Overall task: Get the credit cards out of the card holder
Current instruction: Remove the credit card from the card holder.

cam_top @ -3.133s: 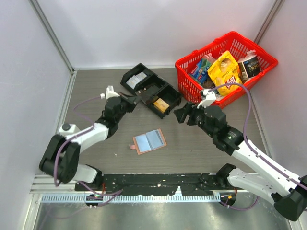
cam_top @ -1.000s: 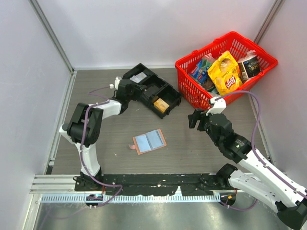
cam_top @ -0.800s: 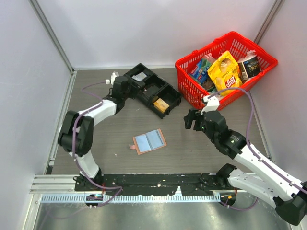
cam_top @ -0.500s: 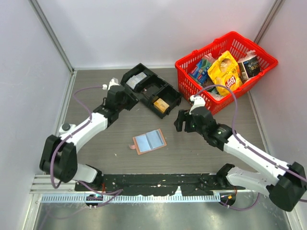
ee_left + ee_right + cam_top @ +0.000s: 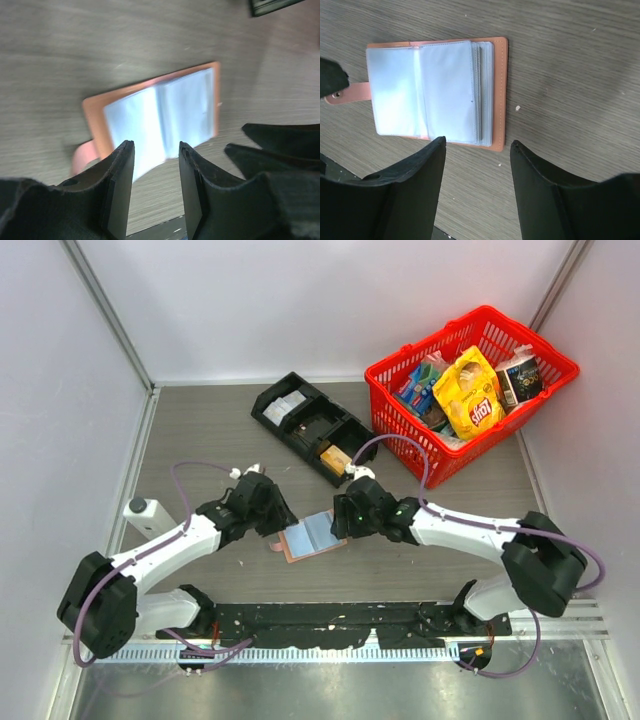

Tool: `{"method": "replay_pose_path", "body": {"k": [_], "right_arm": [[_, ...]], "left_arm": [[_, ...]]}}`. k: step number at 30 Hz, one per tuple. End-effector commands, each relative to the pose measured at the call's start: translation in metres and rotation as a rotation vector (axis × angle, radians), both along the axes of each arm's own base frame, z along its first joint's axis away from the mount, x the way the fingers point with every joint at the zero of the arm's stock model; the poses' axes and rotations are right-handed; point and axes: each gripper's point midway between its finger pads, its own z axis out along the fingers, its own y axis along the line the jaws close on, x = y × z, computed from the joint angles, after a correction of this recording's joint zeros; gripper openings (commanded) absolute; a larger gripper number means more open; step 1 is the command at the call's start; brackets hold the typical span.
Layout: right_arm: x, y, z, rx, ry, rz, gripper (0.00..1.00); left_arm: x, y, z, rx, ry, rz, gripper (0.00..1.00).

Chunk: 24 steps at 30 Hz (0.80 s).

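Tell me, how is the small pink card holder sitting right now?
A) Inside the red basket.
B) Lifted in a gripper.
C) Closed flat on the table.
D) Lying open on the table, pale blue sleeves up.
D: the card holder lies spread open on the table, pale blue sleeves up, with the left gripper and the right gripper both open near it.

High overhead, the top camera looks down on the card holder (image 5: 312,536); both wrist cameras face it closely, sharing it.
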Motion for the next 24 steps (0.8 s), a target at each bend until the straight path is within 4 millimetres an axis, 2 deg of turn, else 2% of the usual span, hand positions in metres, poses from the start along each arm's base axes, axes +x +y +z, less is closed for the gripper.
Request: {"method": "replay_pose_path", "body": {"k": [1, 7, 10, 18, 19, 24], "right_arm": [[0.011, 0.030, 0.014, 0.080, -0.005, 0.004, 0.58], [0.008, 0.042, 0.004, 0.061, 0.026, 0.037, 0.48], [0.008, 0.044, -0.004, 0.045, 0.041, 0.039, 0.46], [0.006, 0.046, -0.018, 0.012, 0.062, 0.051, 0.45], [0.000, 0.049, -0.019, 0.026, 0.085, 0.075, 0.45], [-0.002, 0.053, -0.016, 0.029, 0.085, 0.090, 0.41]], "left_arm": [[-0.019, 0.026, -0.021, 0.127, 0.073, 0.013, 0.44], [-0.034, 0.042, -0.042, 0.223, 0.149, 0.002, 0.44], [-0.041, 0.040, -0.050, 0.224, 0.185, -0.022, 0.43], [-0.050, 0.029, -0.066, 0.185, 0.244, -0.059, 0.31], [-0.051, 0.028, -0.067, 0.183, 0.247, -0.063, 0.30], [-0.051, 0.023, -0.068, 0.161, 0.250, -0.067, 0.24]]}}
